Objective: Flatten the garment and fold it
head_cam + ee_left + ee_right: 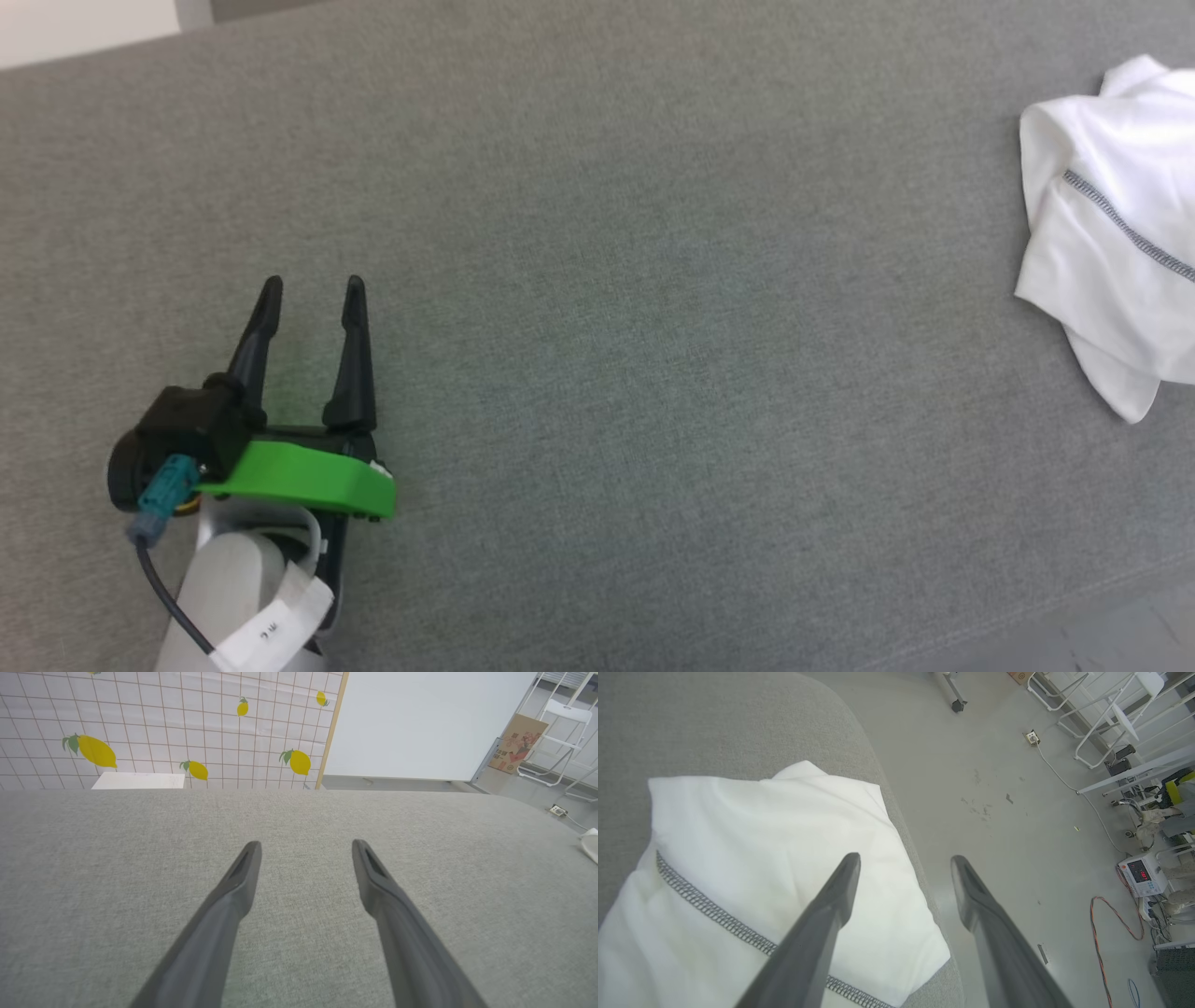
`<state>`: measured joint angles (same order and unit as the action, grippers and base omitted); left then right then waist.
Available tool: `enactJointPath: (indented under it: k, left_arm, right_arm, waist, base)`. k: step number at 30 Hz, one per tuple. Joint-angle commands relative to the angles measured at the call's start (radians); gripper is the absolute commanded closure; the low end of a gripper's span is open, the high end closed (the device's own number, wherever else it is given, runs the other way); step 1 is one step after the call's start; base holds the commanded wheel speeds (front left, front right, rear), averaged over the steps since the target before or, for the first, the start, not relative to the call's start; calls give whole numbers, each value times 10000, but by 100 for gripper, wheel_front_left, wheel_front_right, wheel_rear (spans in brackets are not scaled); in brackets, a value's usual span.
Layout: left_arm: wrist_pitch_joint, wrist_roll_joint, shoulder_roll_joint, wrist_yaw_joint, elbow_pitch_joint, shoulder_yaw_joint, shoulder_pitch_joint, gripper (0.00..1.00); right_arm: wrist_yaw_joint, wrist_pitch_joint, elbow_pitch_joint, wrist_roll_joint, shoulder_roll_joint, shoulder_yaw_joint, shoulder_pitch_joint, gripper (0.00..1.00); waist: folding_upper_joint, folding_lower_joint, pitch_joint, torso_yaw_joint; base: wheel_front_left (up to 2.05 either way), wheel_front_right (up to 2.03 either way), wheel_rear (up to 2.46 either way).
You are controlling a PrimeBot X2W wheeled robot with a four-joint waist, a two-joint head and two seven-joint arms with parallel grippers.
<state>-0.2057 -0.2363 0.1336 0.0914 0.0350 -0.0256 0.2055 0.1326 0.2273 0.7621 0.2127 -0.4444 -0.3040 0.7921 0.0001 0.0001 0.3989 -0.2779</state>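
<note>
Right end effector (904, 858): both dark fingers stand apart with nothing pinched between them, hovering over the near edge of the garment (761, 849). One finger sits above white cloth, the other above the bare floor (1017, 812) past the rim of the grey cloth-covered tabletop (714, 718). Left end effector (314, 282): fingers likewise spread and empty, over bare tabletop. The garment lies well apart from it, far off to its right side. Under the right end effector the garment is a loosely doubled, rumpled heap, not flattened. A line of dotted grey stitching (714, 914) runs diagonally across it below the fingertips, and one corner reaches the tabletop's rim just beside the fingers. Handling, as judged: thin fabric, light, limp, no stiffness. It should drape and slide easily on the woven cover, and a pinch may gather more than one layer. Best hold looks like a free corner or hem, e.g. the corner at the rim, or along the stitched seam where the cloth is slightly firmer. A shallow pinch from the side should work better than pressing down into the heap. Sleeves and label cannot be made out, so orientation is unconfirmed. Flattening not yet done.
</note>
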Motion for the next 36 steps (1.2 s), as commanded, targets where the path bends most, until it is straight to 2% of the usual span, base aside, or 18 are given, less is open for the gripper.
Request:
enactJointPath:
  k: [1,7,12,19,27,36]
  left_arm:
    - [-112,-108,-75,-49,99,-31,-26,0]
    - [-376,-361,-337,-76,609,-87,-369,0]
    - [-495,-491,-478,-148,872,-49,-619,0]
    - [-550,-589,-624,-209,1131,-77,-937,0]
    - [-559,-552,-753,-215,1188,-237,-1264,0]
    - [-560,-518,-811,-158,1342,-519,-1464,0]
  right_arm:
    - [-19,-224,-122,-55,-2,-92,-182,0]
    - [-19,-1470,-975,-1172,394,-37,-944,0]
    - [-19,-2283,-2346,-2642,802,829,-2070,0]
    - [-19,-2820,-4571,-4074,1187,1911,-3860,0]
    - [-19,-3358,-6468,-4508,2111,2522,-5755,0]
    - [-19,-3720,-6702,-3935,2934,2581,-7086,0]
  waist:
    - [-1,-1,-567,253]
    - [-1,-1,-1597,623]
    - [-1,-1,-2297,1006]
    - [-1,-1,-3053,1548]
    - [-1,-1,-3544,2158]
    - [-1,-1,-3895,2663]
  base:
    - [0,0,0]
    - [0,0,0]
    - [0,0,0]
    - [0,0,0]
    - [0,0,0]
    - [0,0,0]
